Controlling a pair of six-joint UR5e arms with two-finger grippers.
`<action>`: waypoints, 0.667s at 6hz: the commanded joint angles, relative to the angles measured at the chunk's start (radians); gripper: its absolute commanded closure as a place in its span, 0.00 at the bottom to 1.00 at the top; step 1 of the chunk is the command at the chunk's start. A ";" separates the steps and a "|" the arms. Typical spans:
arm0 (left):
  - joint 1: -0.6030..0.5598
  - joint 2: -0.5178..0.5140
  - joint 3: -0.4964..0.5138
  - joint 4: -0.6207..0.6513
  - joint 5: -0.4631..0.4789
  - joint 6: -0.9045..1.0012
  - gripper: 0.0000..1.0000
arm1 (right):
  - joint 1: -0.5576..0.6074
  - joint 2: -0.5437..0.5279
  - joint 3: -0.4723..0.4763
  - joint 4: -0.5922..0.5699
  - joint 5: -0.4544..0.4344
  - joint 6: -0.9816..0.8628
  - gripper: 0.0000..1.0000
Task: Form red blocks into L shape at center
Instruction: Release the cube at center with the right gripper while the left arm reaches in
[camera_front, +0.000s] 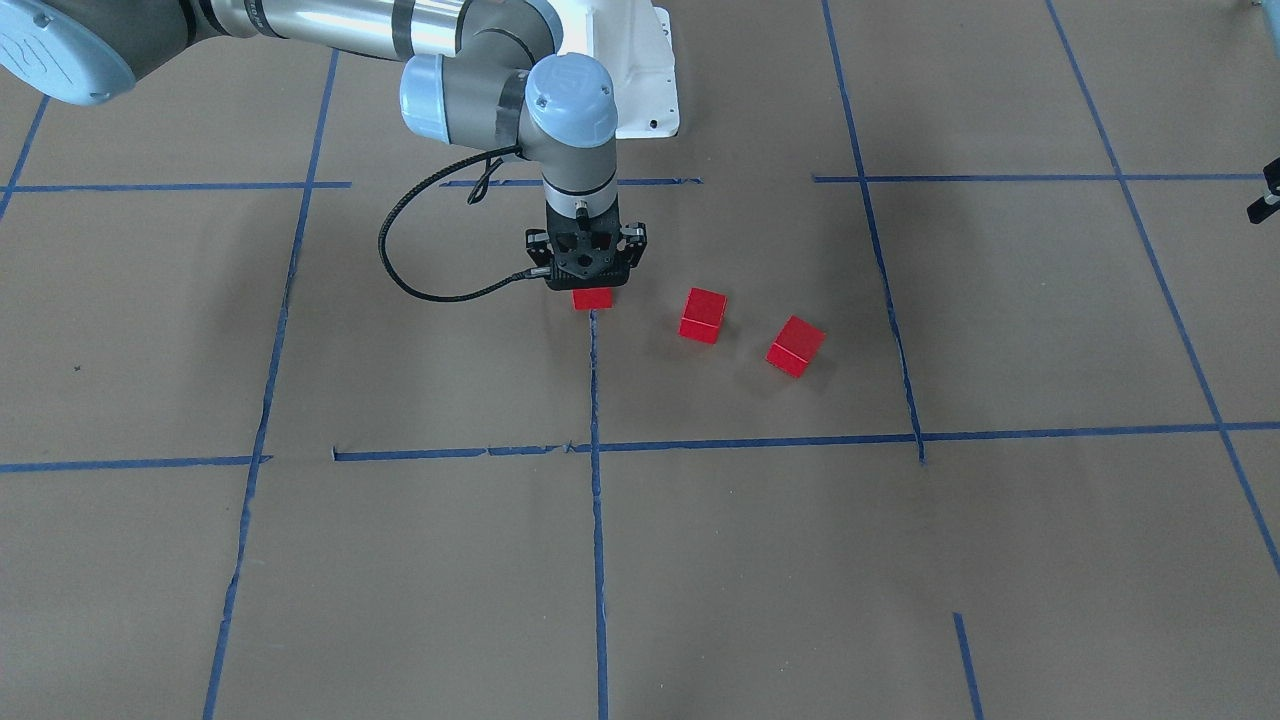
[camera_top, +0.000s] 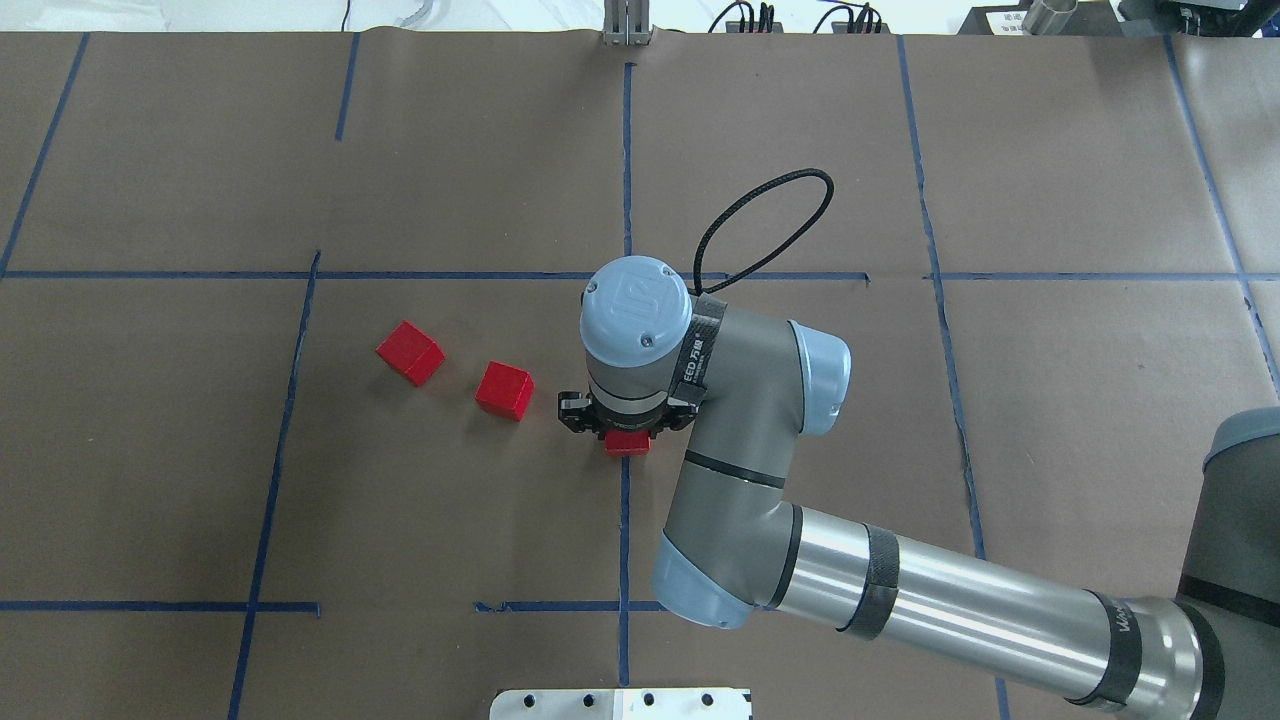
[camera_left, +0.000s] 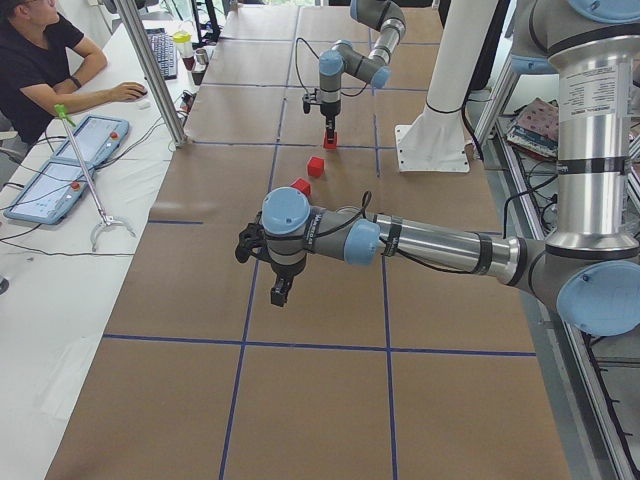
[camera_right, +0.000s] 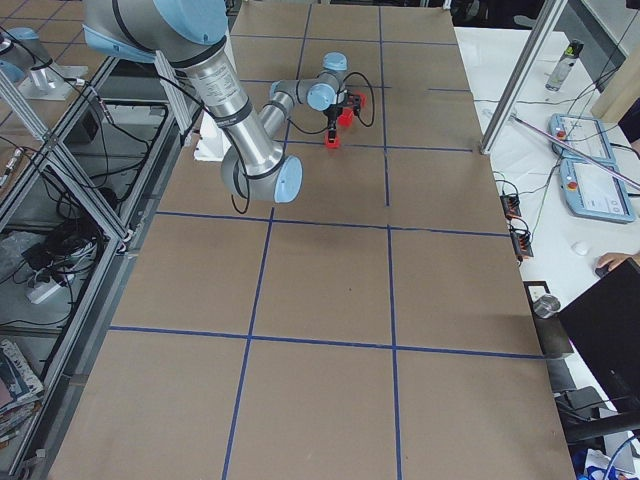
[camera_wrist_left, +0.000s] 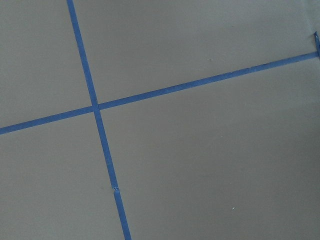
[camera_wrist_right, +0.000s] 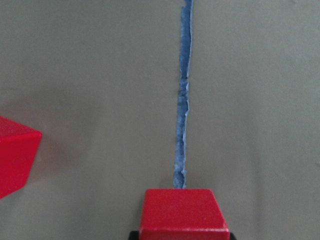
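My right gripper (camera_front: 591, 287) points straight down at the center (camera_front: 594, 345), over the end of a blue tape line. It is opening around a red block (camera_front: 592, 299), which sits low at the paper; I cannot tell if it touches. In the right wrist view this block (camera_wrist_right: 183, 212) fills the bottom middle. Two more red blocks (camera_front: 703, 315) (camera_front: 796, 346) lie apart on the paper toward my left side, also shown from overhead (camera_top: 505, 390) (camera_top: 410, 352). My left gripper (camera_left: 282, 290) hangs over the paper far from the blocks; I cannot tell whether it is open or shut.
Blue tape lines (camera_top: 627, 150) divide the brown paper into a grid. The white robot base (camera_front: 645, 80) stands behind the right arm. An operator (camera_left: 40, 70) sits at a side desk with a control pad (camera_left: 60, 165).
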 joint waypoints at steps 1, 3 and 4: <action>0.000 0.001 0.000 -0.001 0.000 0.000 0.00 | -0.001 0.009 -0.004 0.000 -0.001 -0.002 0.00; 0.097 -0.023 -0.034 -0.001 0.000 -0.100 0.00 | 0.037 0.009 0.066 -0.002 0.008 -0.005 0.00; 0.215 -0.100 -0.068 -0.018 0.011 -0.201 0.00 | 0.097 -0.029 0.144 -0.008 0.040 -0.005 0.00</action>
